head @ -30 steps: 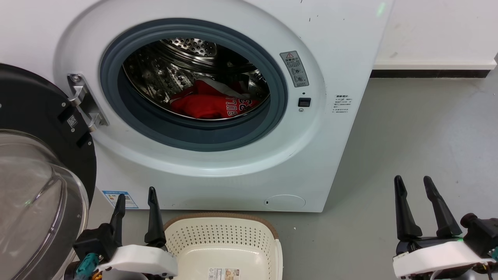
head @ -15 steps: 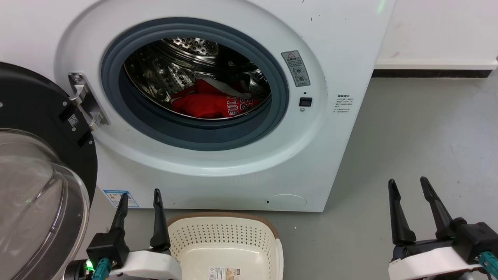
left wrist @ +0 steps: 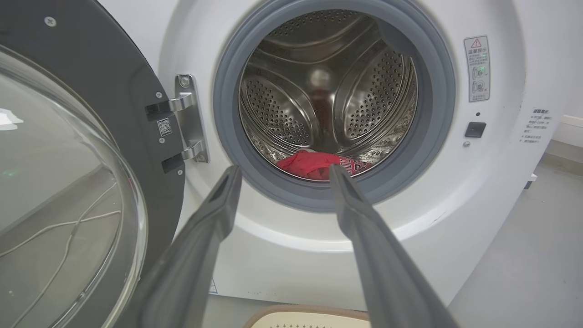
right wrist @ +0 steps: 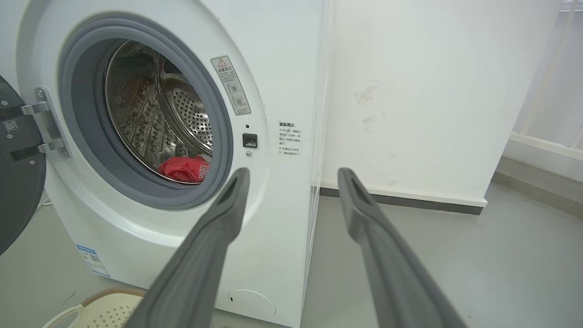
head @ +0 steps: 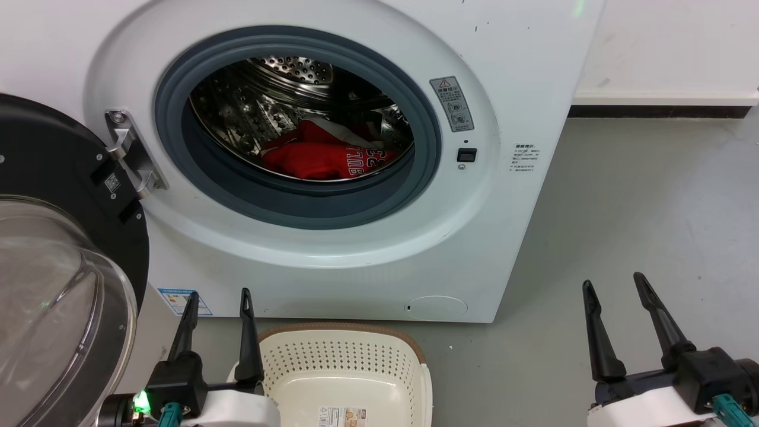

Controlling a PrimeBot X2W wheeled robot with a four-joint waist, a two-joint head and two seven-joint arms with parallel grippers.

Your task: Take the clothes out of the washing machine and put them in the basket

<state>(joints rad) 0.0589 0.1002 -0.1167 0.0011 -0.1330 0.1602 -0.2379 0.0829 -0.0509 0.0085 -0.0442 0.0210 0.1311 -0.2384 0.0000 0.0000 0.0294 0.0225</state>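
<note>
The left hand point(head: 219, 293), lower left, and the right hand point(head: 613, 280), lower right, both stand open and empty. The basket point(head: 344, 327) sits bottom centre, before the washing machine point(head: 522, 89). The clothes point(head: 314, 157) lie low in the drum point(head: 261, 112), upper centre. Reaching in, a hand could catch the rubber rim point(head: 296, 207) or the open door point(head: 59, 178) at left; a shallow pinch might drop cloth short of the basket.

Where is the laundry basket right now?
In the head view the laundry basket sits at bottom centre, on the floor directly in front of the washing machine, with the left end effector just to its left.
</note>
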